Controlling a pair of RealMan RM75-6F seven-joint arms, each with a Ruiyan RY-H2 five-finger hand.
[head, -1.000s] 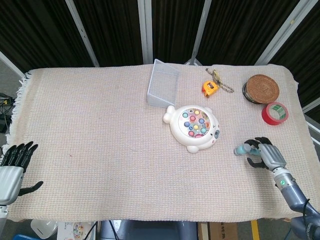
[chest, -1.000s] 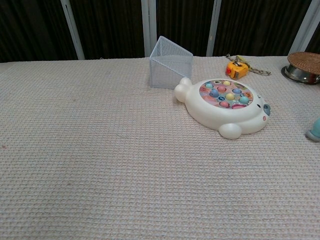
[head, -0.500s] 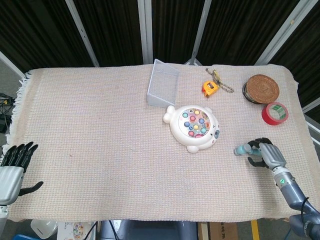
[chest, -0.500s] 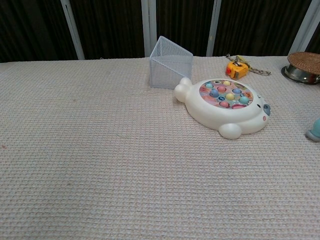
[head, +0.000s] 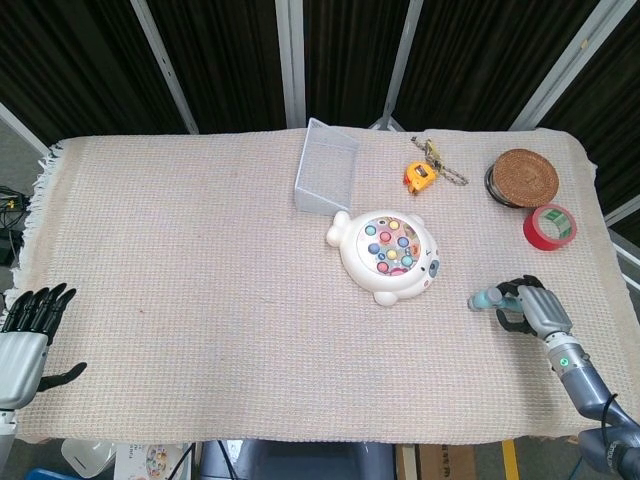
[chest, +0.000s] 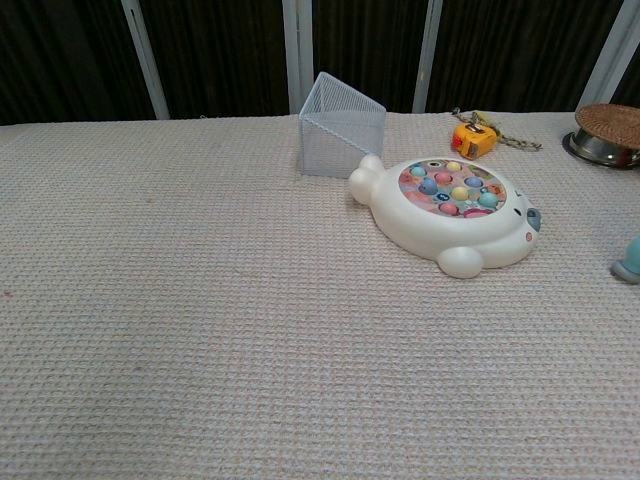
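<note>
My right hand (head: 530, 308) lies low on the table near its right front edge. Its fingers curl around a small light-blue toy piece (head: 485, 298), whose end sticks out to the left. In the chest view only that blue piece (chest: 630, 262) shows, at the right border, touching the cloth. A white seal-shaped whack-a-mole game (head: 388, 254) with coloured knobs (chest: 450, 190) sits just left of the hand. My left hand (head: 25, 335) hovers off the table's front left corner, fingers spread, holding nothing.
A tipped wire basket (head: 327, 178) lies behind the game. An orange tape measure (head: 420, 175) with a chain, a woven lid on a metal bowl (head: 523, 176) and a red tape roll (head: 550, 226) sit at the back right. A beige woven cloth (head: 180, 260) covers the table.
The right hand's fingers have drawn in slightly closer around the blue piece. Everything else stays where it was.
</note>
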